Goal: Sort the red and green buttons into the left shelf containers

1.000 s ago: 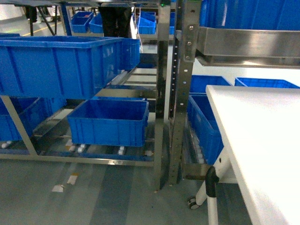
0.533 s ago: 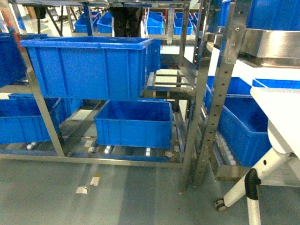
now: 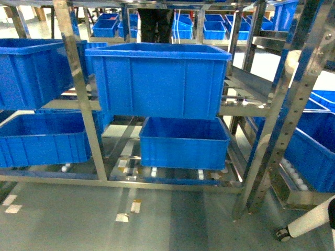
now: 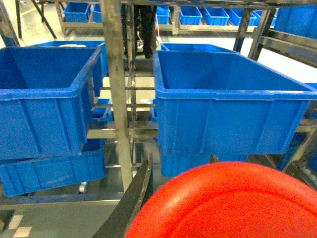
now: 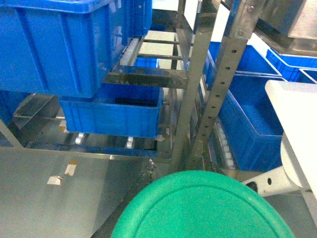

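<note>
Shelving of bare steel (image 3: 78, 89) ahead, carrying deep rectangular blue plastic bins with rolled rims: two on the upper tier (image 3: 162, 78), two more below them (image 3: 183, 142). Wide red mushroom-capped button (image 4: 223, 203) clamped in the left pincer (image 4: 178, 191) (one dark finger (image 4: 131, 198) showing beside the cap), facing the upper bins. Round green-capped button (image 5: 203, 208) at the bottom of the right wrist view; right pincer's grip impossible to tell.

The head camera looked forward and slightly down at the steel shelf rack (image 3: 78, 104), with an upper blue bin (image 3: 162, 78) at frame centre and a lower blue bin (image 3: 183, 142) beneath it. The left wrist camera faced the same rack from nearer, the red button (image 4: 223, 201) cap filling its lower right. The right wrist camera looked down-forward past the green button (image 5: 200, 206) cap at the rack's lower tier, well back.
</note>
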Robot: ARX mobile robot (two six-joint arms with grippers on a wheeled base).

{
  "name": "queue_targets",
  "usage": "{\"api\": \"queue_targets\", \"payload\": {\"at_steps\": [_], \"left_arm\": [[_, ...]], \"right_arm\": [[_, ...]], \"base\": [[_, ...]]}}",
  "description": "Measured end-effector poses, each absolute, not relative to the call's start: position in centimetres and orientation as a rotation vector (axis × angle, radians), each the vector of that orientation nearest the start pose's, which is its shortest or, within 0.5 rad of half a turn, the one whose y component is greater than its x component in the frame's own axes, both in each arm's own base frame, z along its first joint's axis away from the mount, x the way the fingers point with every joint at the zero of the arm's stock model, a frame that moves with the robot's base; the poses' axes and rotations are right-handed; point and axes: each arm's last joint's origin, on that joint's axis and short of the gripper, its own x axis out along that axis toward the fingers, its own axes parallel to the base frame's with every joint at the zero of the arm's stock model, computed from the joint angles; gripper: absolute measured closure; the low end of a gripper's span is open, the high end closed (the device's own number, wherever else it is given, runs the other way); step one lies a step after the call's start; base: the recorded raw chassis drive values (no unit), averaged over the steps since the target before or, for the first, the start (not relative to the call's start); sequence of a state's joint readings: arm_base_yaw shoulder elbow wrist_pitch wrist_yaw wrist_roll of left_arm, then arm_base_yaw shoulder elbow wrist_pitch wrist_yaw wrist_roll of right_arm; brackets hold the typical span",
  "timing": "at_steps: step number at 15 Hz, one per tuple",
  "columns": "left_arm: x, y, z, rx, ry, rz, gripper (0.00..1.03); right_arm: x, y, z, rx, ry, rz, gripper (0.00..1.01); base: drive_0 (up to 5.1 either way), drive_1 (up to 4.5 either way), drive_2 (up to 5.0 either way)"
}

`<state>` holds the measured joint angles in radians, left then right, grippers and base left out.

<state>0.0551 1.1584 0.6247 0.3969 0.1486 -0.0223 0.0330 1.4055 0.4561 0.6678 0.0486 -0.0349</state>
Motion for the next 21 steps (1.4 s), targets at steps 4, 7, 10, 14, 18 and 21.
{"api": "queue_targets", "payload": {"at_steps": [4, 7, 10, 14, 18, 21], "left_arm": [[25.09, 0.99, 25.91, -0.036, 0.138, -0.088, 0.76], [25.1, 0.97, 25.95, -0.036, 0.134, -0.09, 0.76], [25.1, 0.98, 25.96, -0.036, 0.134, -0.088, 0.76], [25.1, 0.98, 25.93, -0.036, 0.137, -0.088, 0.76], [25.09, 1.22, 25.93, -0.036, 0.136, -0.071, 0.76], [25.03, 0.91, 26.04, -0.036, 0.131, -0.095, 0.76]], "right_arm": [[26.07, 0.71, 17.27, -0.046, 0.282, -0.011, 0.75], [26.08, 0.71, 17.28, -0.047, 0.282, -0.011, 0.75], [26.08, 0.71, 17.29, -0.046, 0.281, -0.011, 0.75], [26.08, 0.71, 17.28, -0.046, 0.282, -0.011, 0.75], [26.08, 0.89, 17.28, -0.047, 0.283, -0.001, 0.75], [26.09, 0.85, 17.32, -0.047, 0.279, -0.006, 0.75]], "base": [[-4.8, 3.68, 1.0], [-4.7, 3.76, 1.0], [-4.8, 3.74, 0.9], [-4.8, 3.74, 0.9], [-1.2, 0.93, 0.2], [0.0, 2.85, -2.9]]}}
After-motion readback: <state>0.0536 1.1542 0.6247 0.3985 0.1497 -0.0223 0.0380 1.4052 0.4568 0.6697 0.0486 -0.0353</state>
